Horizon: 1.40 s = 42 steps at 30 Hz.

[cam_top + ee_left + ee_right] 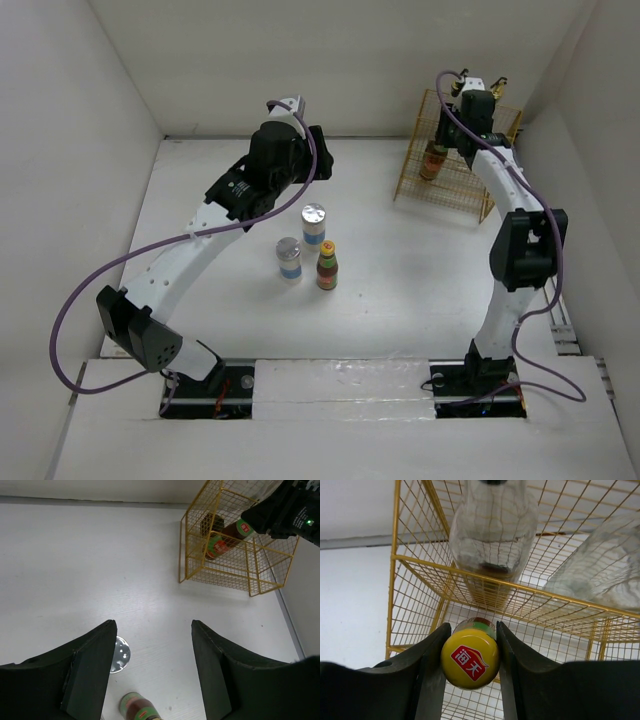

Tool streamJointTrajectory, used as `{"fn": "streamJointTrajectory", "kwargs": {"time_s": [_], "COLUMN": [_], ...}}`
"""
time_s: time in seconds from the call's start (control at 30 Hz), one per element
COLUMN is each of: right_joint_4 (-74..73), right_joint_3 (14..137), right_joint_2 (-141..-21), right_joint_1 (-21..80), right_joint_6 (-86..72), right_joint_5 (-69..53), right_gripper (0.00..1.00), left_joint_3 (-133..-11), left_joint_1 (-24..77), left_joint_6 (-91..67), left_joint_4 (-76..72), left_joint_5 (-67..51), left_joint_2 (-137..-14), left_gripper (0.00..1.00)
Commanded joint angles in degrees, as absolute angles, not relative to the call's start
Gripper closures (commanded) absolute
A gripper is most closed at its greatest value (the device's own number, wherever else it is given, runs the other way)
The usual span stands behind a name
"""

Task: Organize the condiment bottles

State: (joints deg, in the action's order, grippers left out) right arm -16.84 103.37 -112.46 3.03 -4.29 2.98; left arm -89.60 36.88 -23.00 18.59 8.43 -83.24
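Two grippers are working over a white table [400, 260], each described from its own fingers outward. The right gripper [471, 627] is gripping a dark sauce bottle [470, 661] at its yellow-capped top, one finger pressing on either side of the cap. Just past the fingertips the bottle's body is tilting into the lower tier of the yellow wire rack [420, 561]; whether its base is resting on the rack floor cannot be told. Farther ahead and above the grip, two clear glass bottles are standing on the upper tier, the first glass bottle [492, 530] straight ahead of the fingers and the second glass bottle [600, 575] off to one side. The left gripper [153, 625] is hanging released, its fingers spread and holding nothing. Closest below its palm, a second sauce bottle [137, 707] is standing between the two fingers; just beyond it, a silver-lidded jar [120, 655] is showing beside one finger. In the overhead view a second silver-lidded jar [289, 258] is standing just beside these two, all three upright and grouped below this gripper. Well ahead of the spread fingers, the rack is sitting near the table's far corner
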Motion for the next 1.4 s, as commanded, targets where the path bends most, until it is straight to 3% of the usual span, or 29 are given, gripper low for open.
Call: {"fn": "streamJointTrajectory", "kwargs": {"time_s": [0.0, 0.17, 0.3, 0.43, 0.53, 0.6, 0.63, 0.67, 0.7, 0.83, 0.87, 0.9, 0.93, 1.0, 1.1, 1.17, 1.37], "right_joint_4": [-11.0, -12.4, -12.9, -14.0, -14.0, -12.0, -11.0, -9.9, -8.3, -10.2, -11.0, -11.6, -13.1, -14.4, -16.2, -16.7, -12.8], "right_joint_3": [104.8, 105.5, 106.7, 106.4, 100.6, 95.1, 88.6, 84.9, 81.4, 66.7, 62.8, 61.2, 60.0, 57.2, 56.6, 56.6, 59.4], "right_joint_2": [-111.6, -111.1, -108.8, -102.9, -94.9, -89.9, -84.8, -82.2, -79.8, -69.0, -64.8, -62.9, -61.5, -59.5, -61.4, -63.5, -72.1], "right_joint_1": [3.3, 3.9, 3.9, 4.4, 6.8, 10.3, 11.8, 13.3, 17.1, 27.3, 29.2, 30.8, 34.1, 36.9, 40.3, 41.7, 44.1], "right_joint_6": [-4.0, -4.0, -4.0, -4.0, -4.0, -4.0, -3.3, -3.3, -2.2, 0.9, 0.9, 0.9, 0.9, 1.4, 4.1, 4.9, 6.2], "right_joint_5": [2.9, 3.4, 3.4, 3.4, 5.6, 4.6, 2.8, -1.3, -3.6, -11.5, -12.5, -14.3, -14.3, -14.3, -15.5, -17.2, -17.3], "right_gripper": [0.59, 0.29, 0.15, 0.09, 0.11, 0.24, 0.62, 0.83, 0.97, 1.0, 0.97, 0.71, 0.53, 0.18, 0.06, 0.03, 0.06], "left_joint_3": [-90.1, -89.6, -89.6, -91.5, -93.0, -93.6, -93.6, -93.6, -94.3, -95.4, -96.0, -96.0, -96.0, -96.5, -97.6, -98.1, -95.6], "left_joint_1": [36.8, 36.8, 36.8, 36.8, 36.8, 36.8, 36.8, 36.8, 36.8, 36.8, 36.8, 35.4, 34.8, 34.2, 34.2, 34.2, 34.2], "left_joint_6": [-23.2, -23.2, -23.2, -21.9, -20.8, -20.8, -20.8, -20.8, -20.8, -20.8, -20.8, -21.7, -21.7, -22.4, -21.9, -21.9, -23.0], "left_joint_4": [16.5, 16.5, 16.5, 17.1, 17.6, 17.6, 18.1, 18.1, 18.6, 19.8, 20.3, 20.3, 20.3, 20.3, 20.3, 20.3, 19.1], "left_joint_5": [8.9, 8.9, 9.9, 12.5, 13.3, 14.5, 14.5, 15.0, 15.0, 15.6, 16.2, 15.2, 14.4, 13.5, 14.1, 14.1, 13.4], "left_joint_2": [-82.4, -81.3, -81.3, -81.3, -81.3, -81.3, -81.3, -81.3, -81.3, -81.3, -81.8, -81.8, -81.8, -81.8, -82.3, -82.4, -82.4], "left_gripper": [0.43, 0.43, 0.43, 0.41, 0.48, 0.57, 0.61, 0.7, 0.74, 0.76, 0.72, 0.67, 0.57, 0.49, 0.43, 0.42, 0.42]}}
